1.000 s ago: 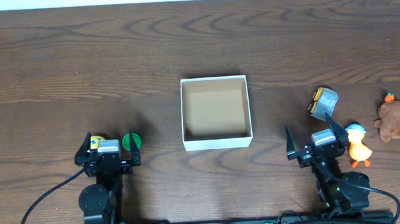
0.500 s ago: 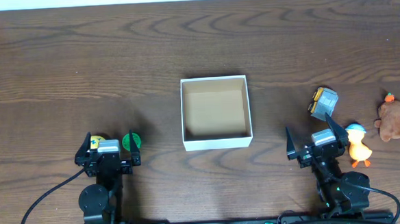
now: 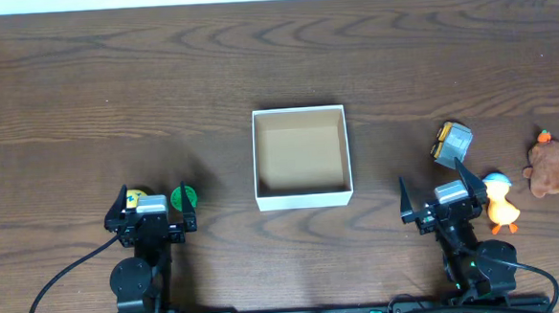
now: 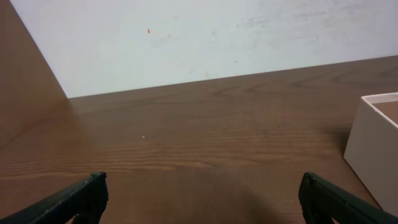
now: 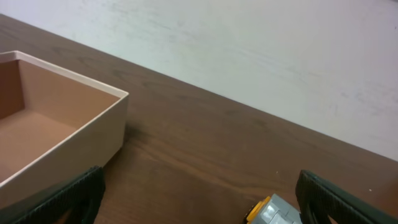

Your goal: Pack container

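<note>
- a yellow toy (image 3: 135, 195) and a green round thing (image 3: 184, 194) lie under the left claw (image 3: 153, 205), mostly covered; what they are cannot be told.
- left wrist view: the container (image 4: 373, 140), right of the claw, is cut off by the right edge.
- right wrist view: a grey and yellow toy (image 5: 272, 212), near the right finger of the right claw (image 5: 199, 183), is cut off by the bottom edge.

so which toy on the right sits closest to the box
The small grey and yellow toy; the yellow duck and brown plush lie farther from the white-walled cardboard container.
</note>
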Available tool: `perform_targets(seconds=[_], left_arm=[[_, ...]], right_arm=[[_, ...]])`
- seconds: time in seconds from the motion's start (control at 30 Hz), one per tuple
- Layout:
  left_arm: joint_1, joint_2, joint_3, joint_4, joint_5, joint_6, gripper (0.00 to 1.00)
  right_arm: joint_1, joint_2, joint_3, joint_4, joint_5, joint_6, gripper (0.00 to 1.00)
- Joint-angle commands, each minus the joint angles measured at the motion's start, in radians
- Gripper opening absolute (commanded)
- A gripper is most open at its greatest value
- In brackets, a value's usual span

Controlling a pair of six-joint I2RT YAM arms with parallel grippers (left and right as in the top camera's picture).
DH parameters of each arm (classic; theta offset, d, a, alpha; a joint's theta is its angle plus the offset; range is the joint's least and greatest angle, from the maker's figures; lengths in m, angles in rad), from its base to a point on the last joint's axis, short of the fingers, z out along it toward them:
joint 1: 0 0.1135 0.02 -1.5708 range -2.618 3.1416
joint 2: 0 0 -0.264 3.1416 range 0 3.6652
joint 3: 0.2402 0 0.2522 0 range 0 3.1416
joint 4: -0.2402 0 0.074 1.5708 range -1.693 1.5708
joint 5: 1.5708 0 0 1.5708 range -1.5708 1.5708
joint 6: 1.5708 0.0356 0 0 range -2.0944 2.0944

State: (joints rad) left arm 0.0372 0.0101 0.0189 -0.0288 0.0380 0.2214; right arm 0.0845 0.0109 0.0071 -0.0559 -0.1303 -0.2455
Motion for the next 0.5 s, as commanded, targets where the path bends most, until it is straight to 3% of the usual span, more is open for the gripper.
perform_targets(seconds=[0.0, 0.23, 0.47], left_arm=[[-0.001, -0.006, -0.015, -0.042, -0.013, 0.003, 0.98], [-0.001, -0.006, -0.015, -0.041, -0.012, 0.002, 0.98], [-0.001, -0.006, -0.015, -0.042, -0.013, 0.003, 0.98]], right_arm=[[-0.004, -0.002, -0.002, 0.002, 0.010, -0.021, 0.99], [-0.005, -0.002, -0.002, -0.007, 0.014, -0.013, 0.99], [-0.005, -0.001, -0.002, -0.008, 0.015, 0.145, 0.99]])
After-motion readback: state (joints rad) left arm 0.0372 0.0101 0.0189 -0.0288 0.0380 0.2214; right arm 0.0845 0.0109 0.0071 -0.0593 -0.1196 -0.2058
